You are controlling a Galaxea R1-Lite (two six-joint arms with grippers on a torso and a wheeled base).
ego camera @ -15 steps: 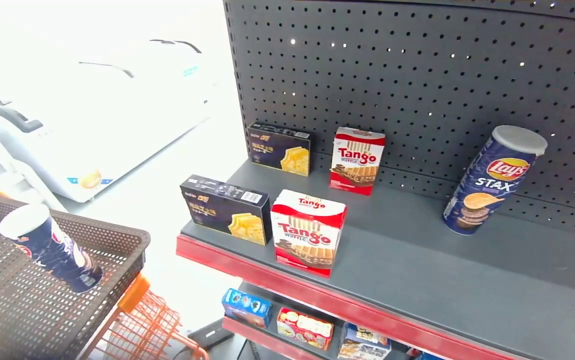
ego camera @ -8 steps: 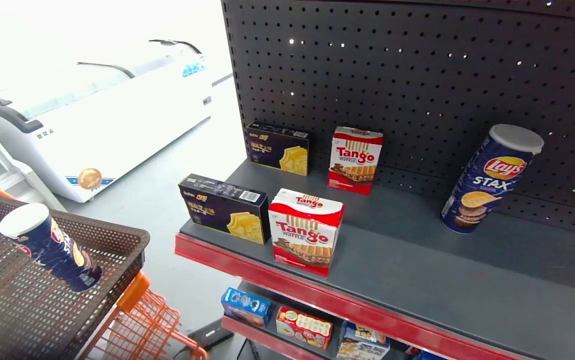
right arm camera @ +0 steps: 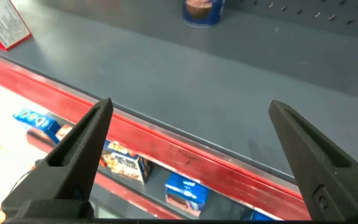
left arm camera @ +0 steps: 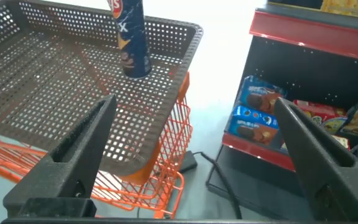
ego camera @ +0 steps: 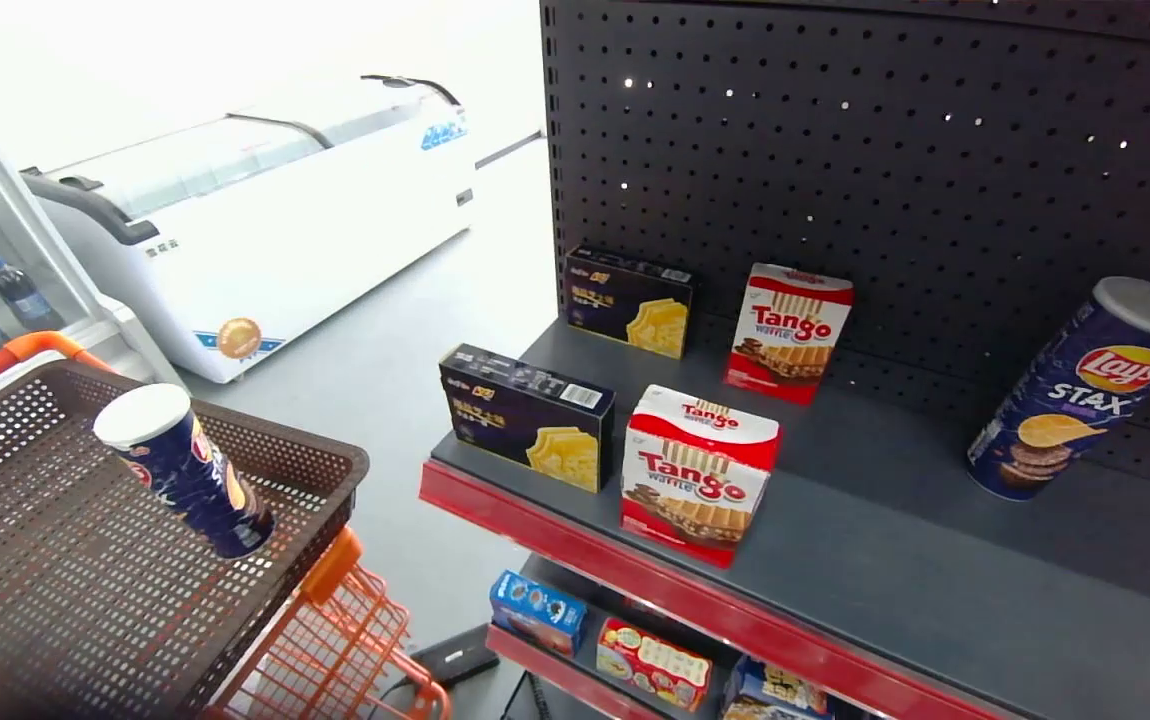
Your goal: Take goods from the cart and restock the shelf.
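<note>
The basket [ego camera: 275, 430] is dark brown plastic, matt and pierced all over. The cart [ego camera: 355, 640] under it is orange-coated wire. The can [ego camera: 190, 475] in it has a glossy printed sleeve and a matt white lid [ego camera: 142, 415]. The shelf [ego camera: 885, 560] is smooth, matt grey metal with a glossy red edge strip [ego camera: 575, 555]. Its back panel [ego camera: 835, 150] is matt black perforated sheet. The boxes [ego camera: 697, 475] are glossy printed card.

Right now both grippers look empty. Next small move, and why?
Probably ease the left gripper toward the chip can standing in the cart's basket. Its jaws are open and empty, the can sits ahead of them and is the only item visible in the basket, and the shelf has bare space beside the matching can.
</note>
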